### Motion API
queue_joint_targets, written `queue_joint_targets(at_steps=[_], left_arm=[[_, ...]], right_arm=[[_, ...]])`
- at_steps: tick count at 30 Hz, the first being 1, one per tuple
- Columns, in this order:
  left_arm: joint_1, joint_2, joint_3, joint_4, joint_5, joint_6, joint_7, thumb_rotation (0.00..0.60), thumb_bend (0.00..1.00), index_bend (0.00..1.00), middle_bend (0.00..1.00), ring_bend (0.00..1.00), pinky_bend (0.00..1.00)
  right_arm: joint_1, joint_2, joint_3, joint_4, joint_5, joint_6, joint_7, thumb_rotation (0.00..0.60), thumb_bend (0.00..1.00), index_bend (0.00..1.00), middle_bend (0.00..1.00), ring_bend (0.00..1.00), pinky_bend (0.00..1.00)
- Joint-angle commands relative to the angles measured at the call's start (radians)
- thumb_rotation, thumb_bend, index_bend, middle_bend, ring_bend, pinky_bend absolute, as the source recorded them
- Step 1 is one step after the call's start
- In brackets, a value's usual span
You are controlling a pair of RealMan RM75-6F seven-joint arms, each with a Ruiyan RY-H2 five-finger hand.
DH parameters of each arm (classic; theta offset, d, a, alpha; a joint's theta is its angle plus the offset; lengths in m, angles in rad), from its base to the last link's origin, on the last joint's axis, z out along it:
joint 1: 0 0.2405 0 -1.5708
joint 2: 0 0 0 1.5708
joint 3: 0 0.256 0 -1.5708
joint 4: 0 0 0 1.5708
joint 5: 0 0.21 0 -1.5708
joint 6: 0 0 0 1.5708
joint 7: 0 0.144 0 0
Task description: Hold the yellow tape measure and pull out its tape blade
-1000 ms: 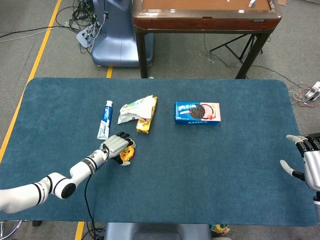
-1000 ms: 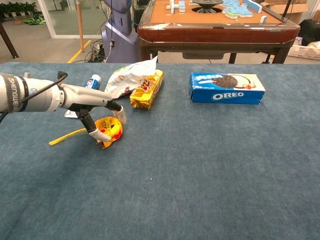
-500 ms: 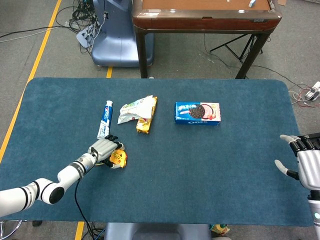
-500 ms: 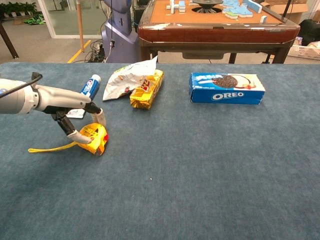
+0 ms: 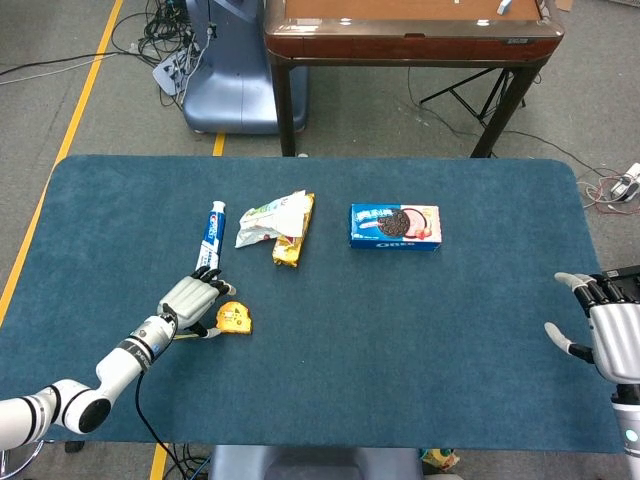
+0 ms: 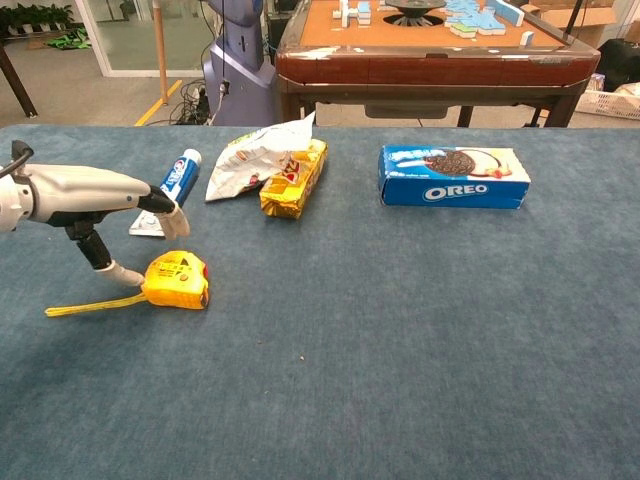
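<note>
The yellow tape measure [image 5: 235, 318] [image 6: 176, 279] lies flat on the blue table, label up. A short yellow wrist strap trails from it to the left along the cloth. My left hand [image 5: 190, 299] [image 6: 95, 198] hovers just left of and above the case, fingers stretched out and apart. Its thumb reaches down beside the case's left end, and whether it touches I cannot tell. My right hand [image 5: 610, 335] shows only in the head view, at the table's right edge, with its fingers spread and nothing in them.
A toothpaste tube [image 5: 211, 238] [image 6: 170, 183] lies just behind the left hand. A crumpled snack bag [image 5: 268, 219] [image 6: 255, 150] and a yellow packet [image 5: 293, 238] [image 6: 295, 180] sit mid-table, an Oreo box [image 5: 395, 225] [image 6: 455, 176] to their right. A wooden table [image 5: 410, 35] stands beyond.
The left hand dragged the tape measure left and toward the near edge, then let go; the case now lies flat. The right hand edged slightly inward.
</note>
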Motion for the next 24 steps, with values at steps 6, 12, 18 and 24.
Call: queue_joint_targets(at_steps=[6, 12, 18, 24], left_arm=[[0.038, -0.039, -0.005, -0.014, -0.013, 0.074, 0.096, 0.6, 0.2, 0.2, 0.25, 0.01, 0.0], [0.046, -0.056, -0.004, -0.062, -0.096, 0.107, 0.215, 0.6, 0.21, 0.17, 0.24, 0.01, 0.0], [0.051, -0.089, -0.003, -0.084, -0.185, 0.156, 0.326, 0.6, 0.2, 0.14, 0.24, 0.01, 0.0], [0.059, -0.123, -0.006, -0.089, -0.215, 0.208, 0.39, 0.6, 0.2, 0.14, 0.23, 0.01, 0.0]], right_arm=[[-0.005, 0.002, -0.002, 0.009, 0.001, 0.002, 0.014, 0.6, 0.27, 0.29, 0.34, 0.28, 0.41], [-0.006, -0.001, -0.005, 0.018, 0.002, -0.003, 0.026, 0.6, 0.27, 0.29, 0.34, 0.28, 0.41], [-0.008, -0.001, -0.009, 0.028, 0.002, -0.005, 0.039, 0.6, 0.27, 0.29, 0.34, 0.28, 0.41], [-0.009, -0.004, -0.011, 0.038, 0.0, -0.007, 0.051, 0.6, 0.27, 0.29, 0.34, 0.28, 0.41]])
